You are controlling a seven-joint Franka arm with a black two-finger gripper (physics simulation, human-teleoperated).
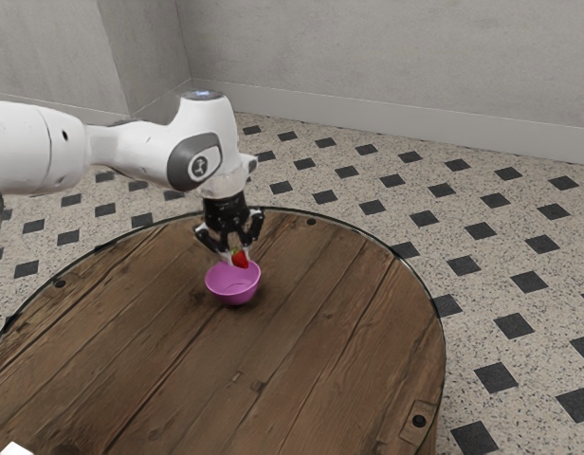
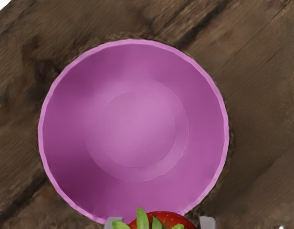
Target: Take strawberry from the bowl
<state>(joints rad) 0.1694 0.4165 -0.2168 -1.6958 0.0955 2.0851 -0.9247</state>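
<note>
Bowl (image 1: 233,296) stands on the round table (image 1: 330,332), beneath the held strawberry (image 1: 240,259).

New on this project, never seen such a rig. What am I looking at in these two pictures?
It's a simulation, not a photo. The machine is a single white robot arm ending in a black gripper. The exterior view is taken from beside the arm, which enters at the exterior view's left. The wrist view comes from a camera on the arm's hand, facing the table.

On the round wooden table stands a pink bowl. The gripper holds a strawberry between its two fingers, above the bowl.
</note>
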